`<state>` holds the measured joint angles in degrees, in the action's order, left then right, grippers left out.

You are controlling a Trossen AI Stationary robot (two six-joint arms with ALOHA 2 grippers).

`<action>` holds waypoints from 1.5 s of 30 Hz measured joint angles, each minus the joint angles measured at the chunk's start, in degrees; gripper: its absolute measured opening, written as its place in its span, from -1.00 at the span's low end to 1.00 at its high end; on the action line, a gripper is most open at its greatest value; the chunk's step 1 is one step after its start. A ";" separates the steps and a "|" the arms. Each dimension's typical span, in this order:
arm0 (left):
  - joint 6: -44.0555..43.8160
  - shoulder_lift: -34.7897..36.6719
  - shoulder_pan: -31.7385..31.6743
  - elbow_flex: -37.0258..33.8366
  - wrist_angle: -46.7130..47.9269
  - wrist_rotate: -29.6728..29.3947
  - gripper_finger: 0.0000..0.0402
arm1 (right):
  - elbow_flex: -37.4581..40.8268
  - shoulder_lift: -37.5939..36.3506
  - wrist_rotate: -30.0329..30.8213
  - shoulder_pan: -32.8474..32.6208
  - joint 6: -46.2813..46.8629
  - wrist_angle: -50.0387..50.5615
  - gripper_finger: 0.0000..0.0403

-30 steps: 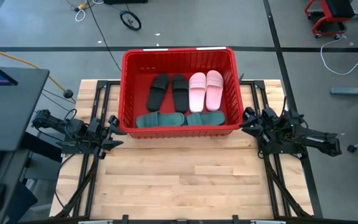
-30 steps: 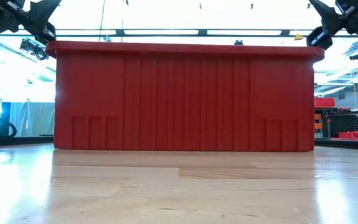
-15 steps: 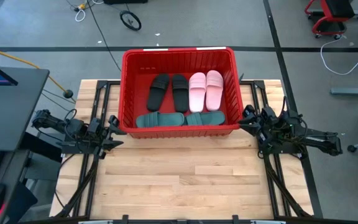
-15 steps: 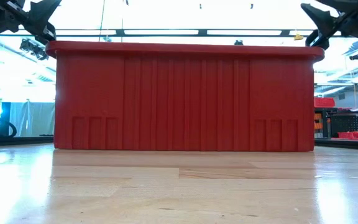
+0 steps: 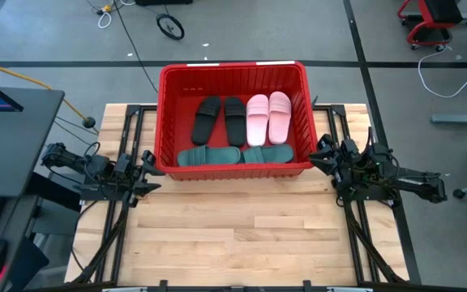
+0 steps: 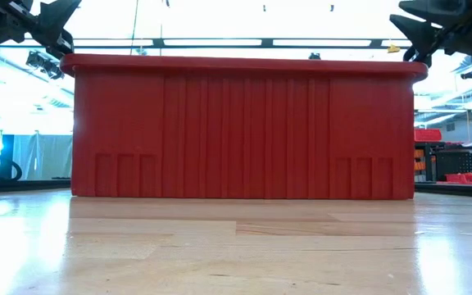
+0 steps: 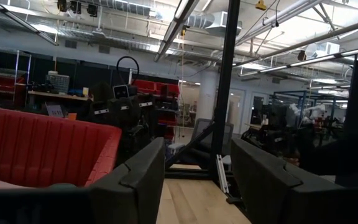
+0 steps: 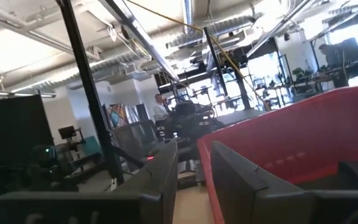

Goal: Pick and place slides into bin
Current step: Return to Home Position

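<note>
Right claw (image 5: 319, 154) beside bin (image 5: 233, 65), mostly shut

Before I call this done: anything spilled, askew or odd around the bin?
Nothing stands out. The bin sits square on the table, with the black slides, pink slides and green slides all inside it. The left gripper and right gripper hang empty beside its near corners.
</note>
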<state>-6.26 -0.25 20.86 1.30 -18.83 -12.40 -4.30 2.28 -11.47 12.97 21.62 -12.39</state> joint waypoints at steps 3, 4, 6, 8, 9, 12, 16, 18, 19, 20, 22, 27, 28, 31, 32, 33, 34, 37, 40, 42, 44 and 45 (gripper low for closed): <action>0.00 0.00 -0.01 0.00 0.00 0.00 -0.06 | 1.33 -0.02 0.10 0.02 -1.45 -1.20 -0.49; 0.00 0.00 0.00 0.00 0.00 -0.02 -0.07 | 1.55 -0.02 0.01 0.02 -2.65 -1.25 -0.49; 0.00 0.01 0.00 0.00 0.00 -0.01 -0.08 | 1.32 0.00 -0.24 0.00 -5.30 -0.61 -0.49; 0.00 0.00 0.00 0.00 0.00 0.00 -0.09 | 0.29 0.12 -0.22 0.00 -7.74 0.44 -0.49; 0.00 0.00 0.00 0.00 0.00 0.00 -0.09 | -0.09 0.20 -0.13 0.00 -9.05 0.79 -0.49; 0.00 0.00 -0.02 0.00 0.00 -0.02 -0.07 | -0.12 0.22 0.29 0.04 -11.22 1.31 -0.49; 0.02 0.00 -0.02 0.00 0.00 -0.01 -0.06 | -0.02 0.24 0.56 0.09 -13.14 4.47 -0.49; 0.02 0.00 -0.02 0.00 0.00 -0.02 -0.06 | -0.02 0.24 0.42 0.08 -13.20 4.44 -0.49; 0.02 0.00 -0.02 0.00 0.00 0.00 -0.06 | 0.03 0.24 0.32 0.07 -12.50 3.51 -0.49; 0.02 0.00 -0.02 0.00 0.00 -0.02 -0.07 | 0.07 0.26 -0.11 0.04 -10.52 1.72 -0.49; 0.02 0.00 -0.02 0.00 0.00 -0.02 -0.08 | 0.21 0.36 -1.66 0.09 -7.20 -2.28 -0.49; 0.02 0.00 0.00 0.00 -0.05 -0.02 -0.08 | 0.25 0.39 -14.27 -2.09 -4.58 -8.52 -0.49; 0.02 0.00 -0.02 0.00 -0.04 -0.02 -0.07 | 0.24 0.49 -14.92 -3.20 -2.96 -8.07 -0.49; 0.00 0.00 -0.02 0.00 -0.10 -0.02 -0.06 | 0.31 1.41 -15.37 -6.52 -2.87 -6.47 -0.49; 0.00 0.00 -0.02 0.00 -0.11 -0.02 -0.06 | 0.30 1.81 -15.45 -7.48 -3.54 -6.84 -0.49; 0.00 0.00 -0.01 0.00 -0.12 -0.02 -0.06 | 0.27 2.16 -15.47 -8.44 -3.95 -6.75 -0.49; 0.00 0.00 -0.02 0.00 -0.13 -0.02 -0.06 | 0.24 2.59 -15.48 -9.50 -4.10 -6.19 -0.49; 0.00 0.00 -0.02 0.00 -0.15 -0.02 -0.08 | -0.04 3.38 -14.66 -12.53 -4.98 -3.92 -0.49; 0.00 0.00 -0.02 0.00 -0.17 -0.04 -0.09 | -0.05 4.03 -14.56 -15.05 -8.31 -2.85 -0.49; 0.00 0.00 -0.02 0.00 -0.20 -0.04 -0.08 | -0.04 4.04 -14.64 -16.21 -9.16 -2.62 -0.49; 0.01 0.00 -0.02 0.00 -0.20 -0.07 -0.07 | -0.04 4.04 -14.68 -17.35 -6.41 -3.51 -0.49; 0.02 0.00 -0.02 0.00 -0.20 -0.07 -0.07 | -0.06 4.02 -14.91 -18.14 -4.24 -4.00 -0.49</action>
<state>-6.24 -0.25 20.84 1.30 -19.03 -12.47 -4.36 6.31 -26.38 -5.17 17.38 -16.39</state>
